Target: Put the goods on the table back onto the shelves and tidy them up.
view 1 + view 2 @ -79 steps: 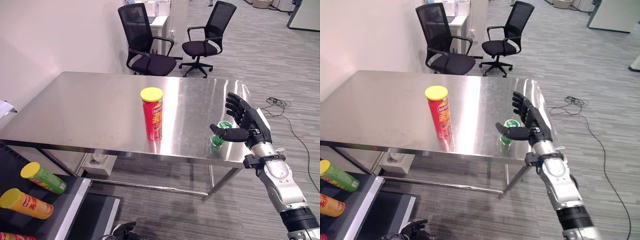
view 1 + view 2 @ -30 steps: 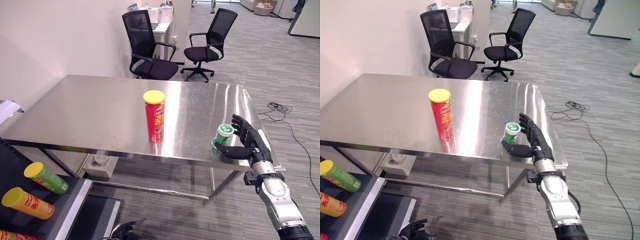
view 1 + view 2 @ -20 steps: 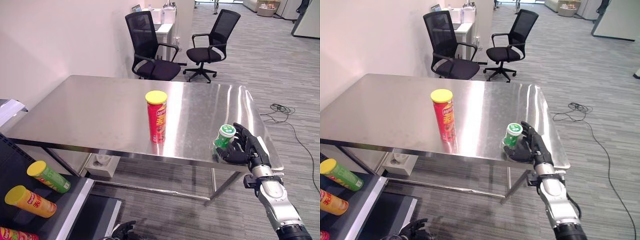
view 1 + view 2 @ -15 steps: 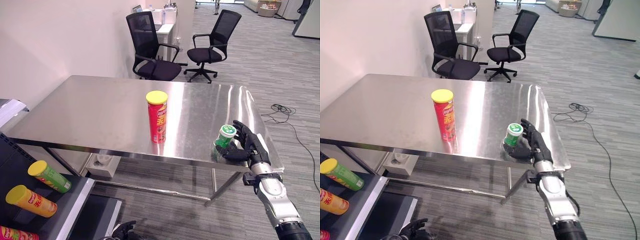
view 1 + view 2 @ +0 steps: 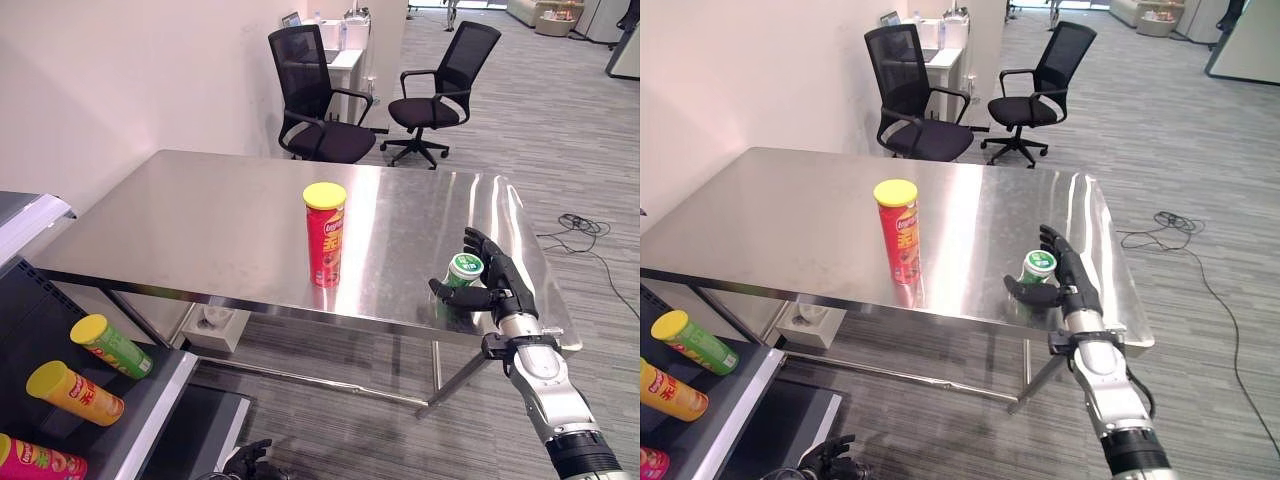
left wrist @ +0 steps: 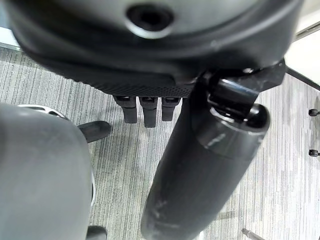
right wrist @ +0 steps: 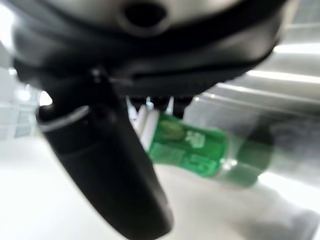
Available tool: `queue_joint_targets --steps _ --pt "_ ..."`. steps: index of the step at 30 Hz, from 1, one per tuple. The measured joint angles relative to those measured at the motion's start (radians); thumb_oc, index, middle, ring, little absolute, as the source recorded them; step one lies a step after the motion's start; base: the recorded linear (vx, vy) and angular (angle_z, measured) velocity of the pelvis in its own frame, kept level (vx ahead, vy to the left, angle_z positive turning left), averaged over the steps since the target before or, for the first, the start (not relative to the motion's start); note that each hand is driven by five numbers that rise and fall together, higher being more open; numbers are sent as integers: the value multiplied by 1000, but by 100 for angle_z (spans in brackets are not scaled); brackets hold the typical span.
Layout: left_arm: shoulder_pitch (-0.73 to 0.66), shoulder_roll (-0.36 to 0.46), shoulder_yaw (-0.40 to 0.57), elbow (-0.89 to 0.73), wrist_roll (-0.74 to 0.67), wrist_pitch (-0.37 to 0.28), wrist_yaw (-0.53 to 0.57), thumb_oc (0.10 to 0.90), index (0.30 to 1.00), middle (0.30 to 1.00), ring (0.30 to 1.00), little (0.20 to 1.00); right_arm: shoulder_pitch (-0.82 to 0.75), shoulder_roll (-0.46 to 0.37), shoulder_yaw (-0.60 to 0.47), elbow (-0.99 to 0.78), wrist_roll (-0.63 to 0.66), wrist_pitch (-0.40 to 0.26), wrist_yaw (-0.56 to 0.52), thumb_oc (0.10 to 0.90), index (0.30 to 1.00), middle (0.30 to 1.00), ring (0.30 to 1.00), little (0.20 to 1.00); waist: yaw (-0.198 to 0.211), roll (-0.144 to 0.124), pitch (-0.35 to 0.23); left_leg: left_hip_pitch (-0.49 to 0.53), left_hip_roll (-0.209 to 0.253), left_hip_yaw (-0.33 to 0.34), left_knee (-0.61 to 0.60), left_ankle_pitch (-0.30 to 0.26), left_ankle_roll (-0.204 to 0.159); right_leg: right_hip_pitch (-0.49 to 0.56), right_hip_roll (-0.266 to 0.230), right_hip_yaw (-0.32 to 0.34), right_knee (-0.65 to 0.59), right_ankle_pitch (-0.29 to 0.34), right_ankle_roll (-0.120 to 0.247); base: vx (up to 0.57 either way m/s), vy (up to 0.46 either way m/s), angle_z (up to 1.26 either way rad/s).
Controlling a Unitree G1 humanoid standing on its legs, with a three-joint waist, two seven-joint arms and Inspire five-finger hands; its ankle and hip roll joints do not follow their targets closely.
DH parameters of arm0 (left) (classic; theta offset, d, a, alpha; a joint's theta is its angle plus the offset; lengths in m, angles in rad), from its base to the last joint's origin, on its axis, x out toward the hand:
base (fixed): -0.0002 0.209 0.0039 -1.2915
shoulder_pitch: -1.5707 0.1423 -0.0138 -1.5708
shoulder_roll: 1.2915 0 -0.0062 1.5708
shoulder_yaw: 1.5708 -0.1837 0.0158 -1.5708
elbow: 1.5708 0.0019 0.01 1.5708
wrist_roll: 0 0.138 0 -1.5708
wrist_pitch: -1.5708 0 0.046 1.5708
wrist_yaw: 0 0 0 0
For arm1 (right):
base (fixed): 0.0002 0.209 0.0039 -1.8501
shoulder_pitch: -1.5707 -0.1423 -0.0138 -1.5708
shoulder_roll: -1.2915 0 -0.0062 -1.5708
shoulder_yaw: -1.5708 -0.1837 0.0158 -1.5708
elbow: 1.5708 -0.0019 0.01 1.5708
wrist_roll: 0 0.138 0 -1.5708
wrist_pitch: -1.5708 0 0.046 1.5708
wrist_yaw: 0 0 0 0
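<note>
A small green can with a white-and-green lid (image 5: pixel 462 272) stands near the front right edge of the steel table (image 5: pixel 200 220). My right hand (image 5: pixel 503 292) is beside it, fingers straight behind the can and thumb reaching across its front; the can (image 7: pixel 200 150) lies between thumb (image 7: pixel 110 165) and fingers, with no firm grip visible. A tall red tube with a yellow lid (image 5: pixel 326 240) stands upright mid-table, well to the left of that hand. My left hand (image 5: pixel 245 460) hangs low by the floor, fingers relaxed.
A dark shelf unit (image 5: pixel 165 400) at the lower left holds a green tube (image 5: pixel 110 345), an orange tube (image 5: pixel 75 393) and a pink one (image 5: pixel 40 460), all standing upright. Two black office chairs (image 5: pixel 320 100) (image 5: pixel 445 75) stand behind the table.
My right hand has come down from above the green can and now brackets it with thumb and fingers. The camera has shifted; both cans stay put.
</note>
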Motion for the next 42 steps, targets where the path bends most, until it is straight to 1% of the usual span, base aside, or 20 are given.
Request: queue_joint_targets --steps 4,5,6,7,8,31,34,36,38,39,40,41,42 --pt "1 3 0 -8 -1 0 0 800 900 900 900 900 -3 0 4 36 -5 12 -1 800 900 900 900 900 0 0 1 -3 0 -4 0 0 0 -1 0 -4 0 -1 1 7 1 2" --pt "3 5 0 -10 -1 0 0 800 900 900 900 900 -6 0 5 37 -7 13 -1 577 566 566 566 566 0 0 1 -3 0 -4 0 0 0 -1 0 -4 0 -1 1 0 0 0" --pt "3 6 0 -13 -1 0 0 800 900 900 900 900 -7 -1 5 37 -8 13 -1 577 566 566 566 566 -1 0 1 -3 0 -4 0 0 0 -1 0 -4 0 -1 1 0 0 0" --pt "4 7 0 -17 -1 0 0 800 900 900 900 900 -9 -2 5 37 -16 14 -1 417 326 326 326 326 0 0 1 -5 0 -6 0 0 0 -1 0 -7 0 -2 2 16 5 4" --pt "4 7 0 -17 -1 0 0 800 900 900 900 900 -10 -2 6 37 -22 14 -1 400 300 300 300 300 0 0 1 -6 0 -8 0 0 0 -1 0 -8 0 -2 2 18 6 5" --pt "-1 16 0 -21 -1 0 4 800 900 900 900 900 -26 -2 16 38 -44 14 -41 400 300 300 300 300 10 3 17 -7 -1 -12 0 0 0 1 0 -14 0 -5 2 1 1 0" --pt "0 16 0 -28 0 0 7 800 900 900 900 900 -25 -1 7 32 -44 14 -51 400 300 300 300 300 9 5 24 -4 -1 -12 0 0 0 3 -1 -14 0 -5 2 -19 11 0" --pt "0 16 3 -37 0 0 9 800 900 900 900 900 -22 19 -26 8 -43 14 -65 400 300 300 300 300 2 9 41 0 -4 -11 -1 0 0 4 -3 -11 4 -5 2 -89 39 -3" --pt "-3 14 2 -39 1 -1 9 800 900 900 900 900 -14 59 -67 -67 -36 10 -77 400 300 300 300 300 -3 22 66 -1 -5 -5 -1 -1 3 -27 -10 1 58 -24 7 -87 45 -14" --pt "-9 13 3 -37 2 0 11 800 900 900 900 900 -11 68 -73 -123 -26 -6 -81 400 300 300 300 300 -20 31 84 -3 -10 4 -2 -7 10 -66 -17 15 128 -42 9 -116 52 -20" --pt "-12 10 3 -37 3 0 13 800 900 900 900 900 -12 68 -77 -154 -20 -6 -80 400 300 300 300 300 -28 45 98 -4 -7 2 -4 -13 21 -109 -19 23 208 -56 29 -112 27 -20" --pt "-13 6 2 -39 2 0 12 800 900 900 900 900 -10 68 -84 -200 -8 -6 -78 400 300 300 300 300 -36 59 123 2 1 4 0 -11 32 -180 -26 48 345 -73 50 -40 -132 -11" --pt "-23 14 2 -38 2 0 18 800 900 900 900 900 -4 76 -84 -253 7 -15 -71 400 300 300 300 300 -61 59 146 10 4 5 1 -9 40 -270 -43 106 532 -83 76 -27 -131 1"
